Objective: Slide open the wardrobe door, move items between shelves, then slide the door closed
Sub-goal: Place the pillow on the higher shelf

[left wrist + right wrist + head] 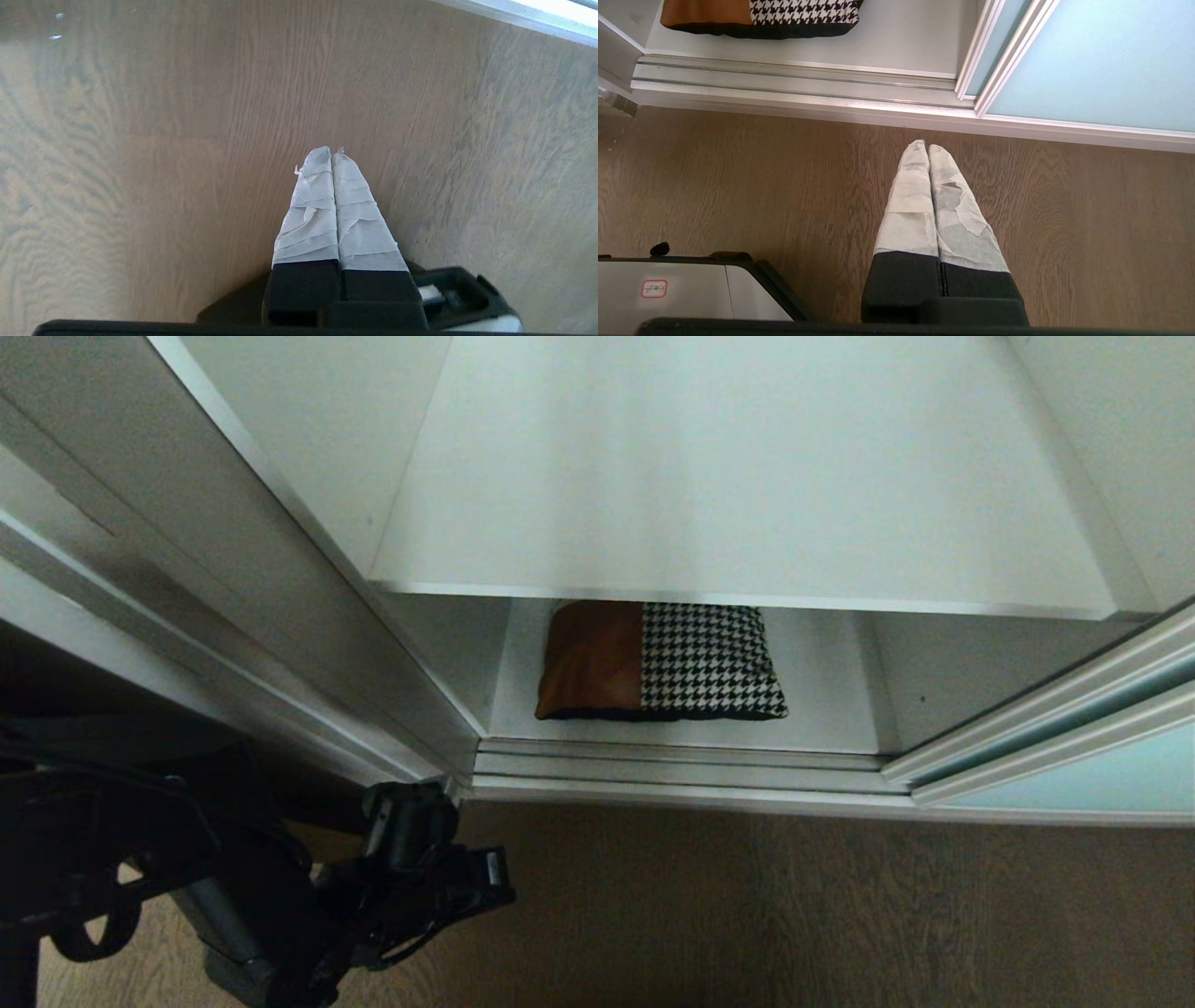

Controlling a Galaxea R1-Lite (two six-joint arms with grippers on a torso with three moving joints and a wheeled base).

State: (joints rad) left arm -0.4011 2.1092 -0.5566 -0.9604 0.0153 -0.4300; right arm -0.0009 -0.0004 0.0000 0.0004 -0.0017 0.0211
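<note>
Looking down into the wardrobe, the sliding wardrobe door point(1074, 775) stands pushed off to the right, its pale aqua glass just showing at the right edge, and the compartment lies open. On the bottom shelf point(822, 709) sits the cushion, rust-brown on the left, houndstooth on the right, black underneath, resting near the front lip just behind the floor track point(681, 770). Above it the upper shelf point(728, 476) juts out and shades the far part of the cushion.

Low on the left, the left pincer point(331, 156) hangs over the wooden floor point(794, 905), its taped fingers point(310, 205) pressed together and holding nothing, well apart from the cushion. The right pincer point(928, 148) points at the floor in front of the track, tips together too, empty.

Judging by this, the door is done and the reach for the cushion is the job in hand. To do it well, I'd say the left pincer needs to spread its fingers before it goes in, come low under the overhanging board, and clear the raised track on the way. A bite at the near edge, if deep enough, should hold the cushion. Lifting it out toward the room before raising it would keep it off the upper shelf's front edge.
</note>
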